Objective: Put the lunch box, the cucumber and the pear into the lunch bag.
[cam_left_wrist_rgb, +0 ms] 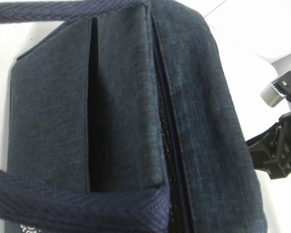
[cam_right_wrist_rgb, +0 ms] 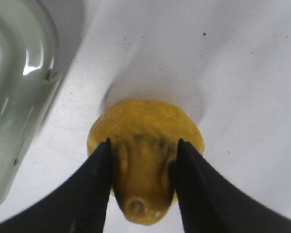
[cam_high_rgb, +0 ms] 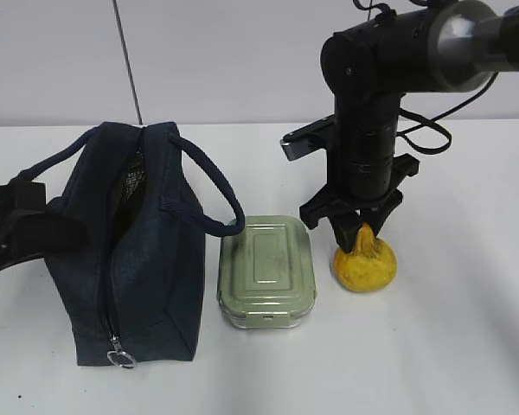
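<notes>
On the white bench (cam_high_rgb: 467, 346), the navy lunch bag (cam_high_rgb: 138, 259) is seen standing at the 9 o'clock side of the exterior view, its zipper open along the top and a metal ring pull (cam_high_rgb: 120, 356) hanging at its near end. Just beside it, toward 3 o'clock, the sage-green lunch box (cam_high_rgb: 266, 271) is laid flat, one strap handle (cam_high_rgb: 209, 186) arching over toward its far corner. The yellow pear (cam_high_rgb: 364, 264) is set further toward 3 o'clock, near the box but apart from it.

The right gripper (cam_high_rgb: 358, 233) is pointed straight down over the pear. Only the right wrist view makes the grasp clear: the two black fingers (cam_right_wrist_rgb: 94, 194) are pressed against either side of the pear's (cam_right_wrist_rgb: 144, 155) narrow neck, so the gripper is clamped on the fruit, which rests on the bench. The lunch box's green lid (cam_right_wrist_rgb: 17, 97) is caught at 9 o'clock in that view.

The left gripper (cam_high_rgb: 22, 229) is seen at the bag's 9 o'clock side, with its fingers together. The left wrist view is filled by the bag's fabric (cam_left_wrist_rgb: 126, 111) and open zipper seam; the right arm's hardware (cam_left_wrist_rgb: 281, 145) is seen at 3 o'clock.

The cucumber cannot be seen in any view.
</notes>
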